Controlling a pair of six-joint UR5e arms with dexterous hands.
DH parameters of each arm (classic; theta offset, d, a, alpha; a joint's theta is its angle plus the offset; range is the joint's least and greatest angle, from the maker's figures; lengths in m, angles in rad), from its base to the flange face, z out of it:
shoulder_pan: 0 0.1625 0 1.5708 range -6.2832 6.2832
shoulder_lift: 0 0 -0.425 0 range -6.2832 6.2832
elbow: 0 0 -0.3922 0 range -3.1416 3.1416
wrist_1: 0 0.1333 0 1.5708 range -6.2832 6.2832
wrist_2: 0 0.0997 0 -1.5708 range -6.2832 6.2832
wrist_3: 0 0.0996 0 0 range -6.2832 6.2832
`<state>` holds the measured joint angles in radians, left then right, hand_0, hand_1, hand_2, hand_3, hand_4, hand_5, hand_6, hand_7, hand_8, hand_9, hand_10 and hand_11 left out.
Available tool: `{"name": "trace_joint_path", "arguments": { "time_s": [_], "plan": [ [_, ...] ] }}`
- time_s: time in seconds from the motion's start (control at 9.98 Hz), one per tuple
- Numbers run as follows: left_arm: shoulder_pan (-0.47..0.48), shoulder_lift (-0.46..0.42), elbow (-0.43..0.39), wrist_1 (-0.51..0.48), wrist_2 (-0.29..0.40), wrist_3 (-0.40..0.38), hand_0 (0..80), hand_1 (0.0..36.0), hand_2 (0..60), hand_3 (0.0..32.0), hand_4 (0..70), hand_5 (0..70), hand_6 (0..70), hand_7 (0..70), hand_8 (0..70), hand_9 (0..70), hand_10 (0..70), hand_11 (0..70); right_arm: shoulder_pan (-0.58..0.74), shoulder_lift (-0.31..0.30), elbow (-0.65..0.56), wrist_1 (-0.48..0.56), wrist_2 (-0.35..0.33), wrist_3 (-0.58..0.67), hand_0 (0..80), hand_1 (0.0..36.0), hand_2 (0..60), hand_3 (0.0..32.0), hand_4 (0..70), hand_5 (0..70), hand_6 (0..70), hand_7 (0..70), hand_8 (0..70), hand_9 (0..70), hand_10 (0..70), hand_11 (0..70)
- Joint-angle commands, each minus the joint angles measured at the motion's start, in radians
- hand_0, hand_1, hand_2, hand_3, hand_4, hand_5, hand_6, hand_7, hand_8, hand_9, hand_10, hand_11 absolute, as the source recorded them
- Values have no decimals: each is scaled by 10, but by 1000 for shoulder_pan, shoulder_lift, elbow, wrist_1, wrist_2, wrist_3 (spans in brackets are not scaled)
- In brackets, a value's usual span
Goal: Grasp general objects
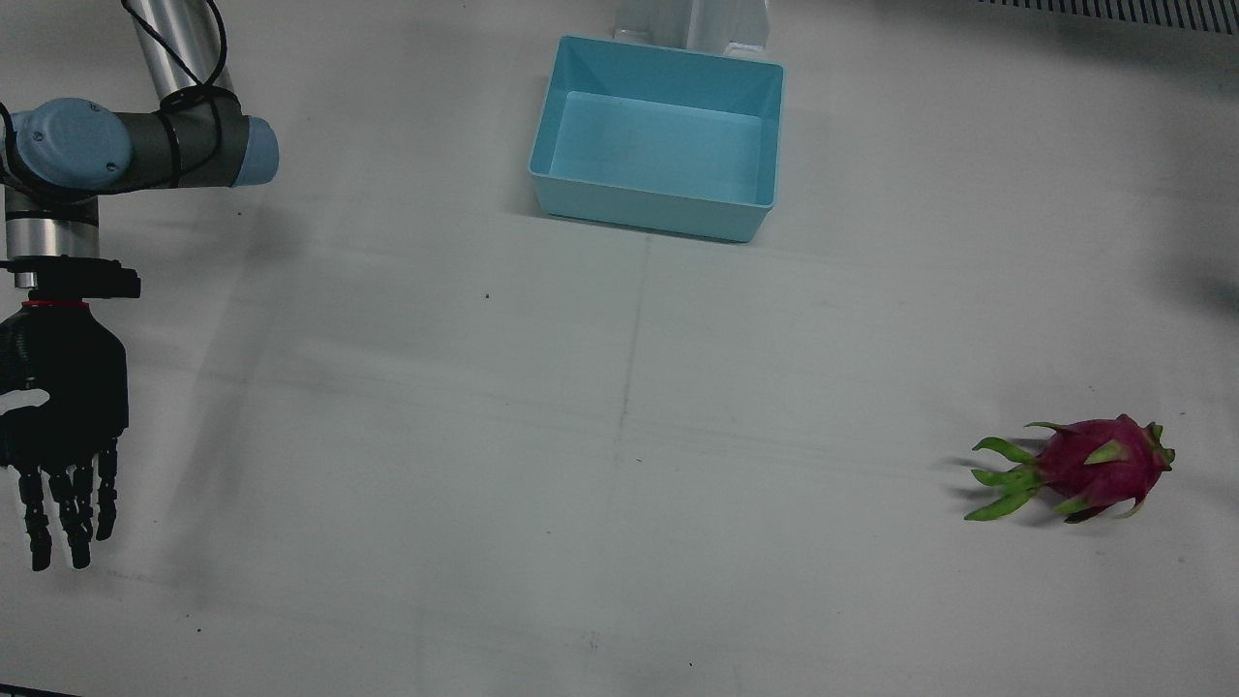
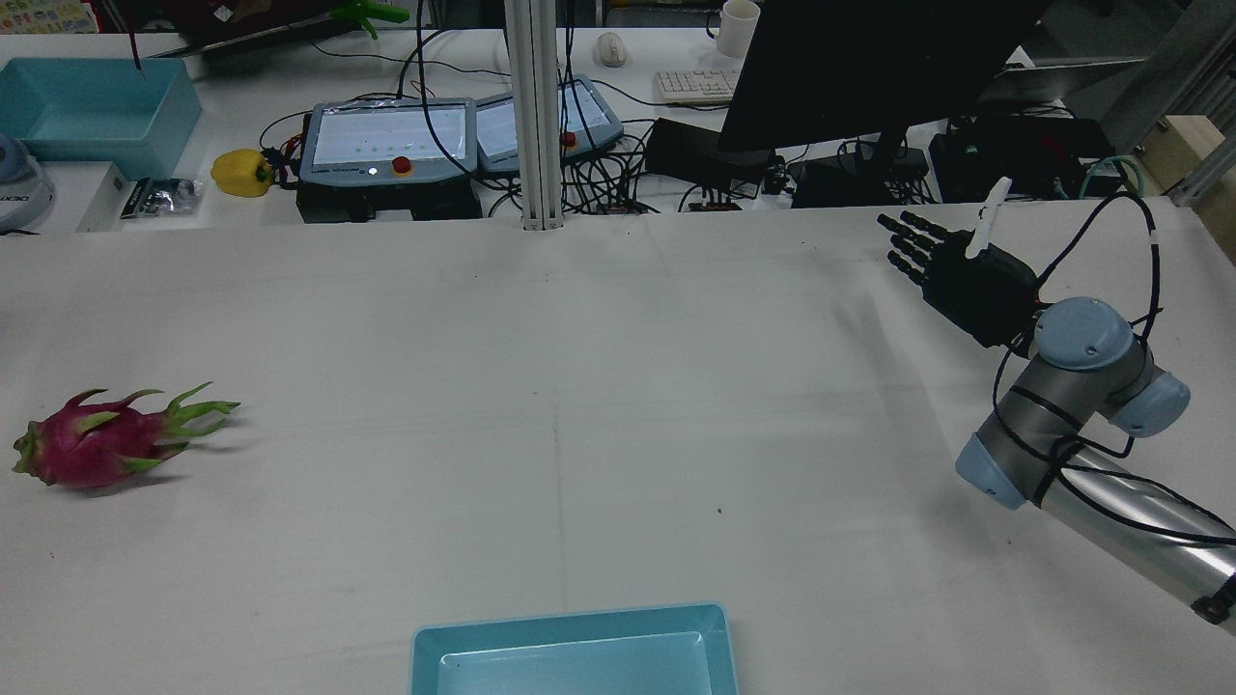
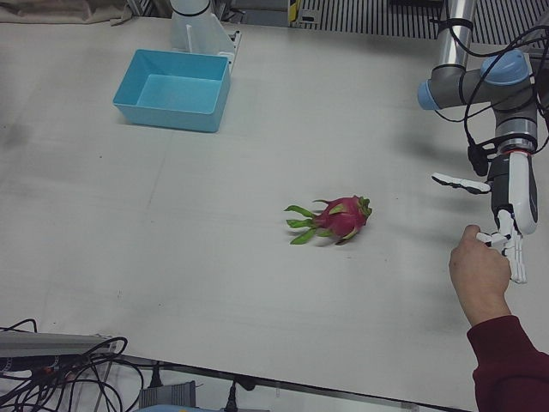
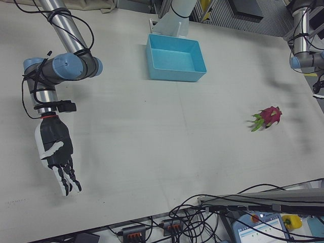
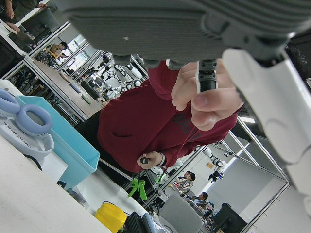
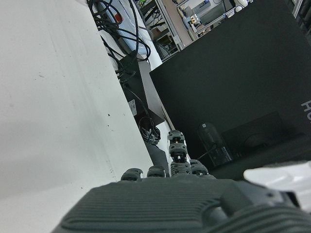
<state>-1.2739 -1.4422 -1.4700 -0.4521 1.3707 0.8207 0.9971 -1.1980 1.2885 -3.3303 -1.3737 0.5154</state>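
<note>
Right hand (image 1: 60, 426): black, ribbed plastic with a white thumb, on a grey and pale-blue arm (image 1: 145, 145). It is hanging over the bare table (image 1: 387, 484) at the near right edge, fingers (image 4: 68, 179) spread straight, grasping nothing.

Left hand (image 3: 511, 210): white and grey shell, pointing down beyond the table's far left side. A person's hand (image 3: 479, 273), in a dark red sleeve (image 3: 513, 365), is touching its fingertips; in the left hand view that hand is pinching one black fingertip. The left hand's fingers are extended and it is holding no object.

Dragon fruit (image 1: 1084, 467): oval, magenta, scaly skin with curling green leaf tips fanning from one end. It is lying on its side on the table's left half, about midway between the front and back edges, well apart from the right hand and nearer the left hand, touching neither.

Bin (image 1: 571, 106): light blue plastic, rectangular, smooth walls, sitting empty midway along one edge of the table by the pedestals.

Table: matte white sheet with faint creases.
</note>
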Motion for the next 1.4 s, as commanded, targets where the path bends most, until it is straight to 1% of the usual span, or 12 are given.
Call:
{"name": "trace_joint_path", "arguments": {
  "time_s": [0.0,0.3,0.4,0.5,0.6,0.7,0.8,0.9,1.0,1.1,1.2,1.3],
  "plan": [
    [1,-3,0,6,1,0,488,112,0,76,0,0,0,0,0,0,0,0,0,0,0,0,1,0,0,0,0,0,0,0,0,0,0,0,0,0],
    [4,-3,0,6,2,0,492,125,0,106,0,0,0,0,0,0,0,0,0,0,0,0,1,0,0,0,0,0,0,0,0,0,0,0,0,0],
    [4,-3,0,4,2,-2,500,152,49,248,0,0,0,0,0,0,0,0,0,0,0,0,1,0,0,0,0,0,0,0,0,0,0,0,0,0],
    [4,-3,0,4,2,-2,500,168,103,308,0,0,0,0,0,0,0,0,0,0,0,0,-1,0,0,0,0,0,0,0,0,0,0,0,0,0],
    [5,-3,0,3,2,-3,505,155,17,116,0,0,0,0,0,0,0,0,0,0,0,0,1,0,0,0,0,0,0,0,0,0,0,0,0,0],
    [7,-3,0,-6,5,-5,503,131,0,4,11,0,0,0,0,0,0,0,0,0,0,0,1,0,0,0,0,0,0,0,0,0,0,0,0,0],
    [10,-3,0,-19,8,-5,529,157,0,0,27,0,0,0,0,0,0,0,0,0,0,0,1,0,0,0,0,0,0,0,0,0,0,0,0,0],
    [10,-3,0,-34,20,-5,539,165,0,0,33,0,0,0,0,0,0,0,0,0,0,0,-1,0,0,0,0,0,0,0,0,0,0,0,0,0],
    [10,-3,0,-40,36,-6,530,142,0,0,34,0,0,0,0,0,0,0,0,0,0,0,-1,0,0,0,0,0,0,0,0,0,0,0,0,0],
    [8,-3,-1,-49,45,-8,526,145,0,10,39,0,0,0,0,0,0,0,0,0,0,0,1,0,0,0,0,0,0,0,0,0,0,0,0,0],
    [8,-1,-1,-54,45,-15,533,166,6,30,41,0,0,0,0,0,0,0,0,0,0,0,1,0,0,0,0,0,0,0,0,0,0,0,0,0],
    [8,0,-1,-71,47,-18,554,218,92,166,19,0,0,0,0,0,0,0,0,0,0,0,1,0,0,0,0,0,0,0,0,0,0,0,0,0]
  ]
}}
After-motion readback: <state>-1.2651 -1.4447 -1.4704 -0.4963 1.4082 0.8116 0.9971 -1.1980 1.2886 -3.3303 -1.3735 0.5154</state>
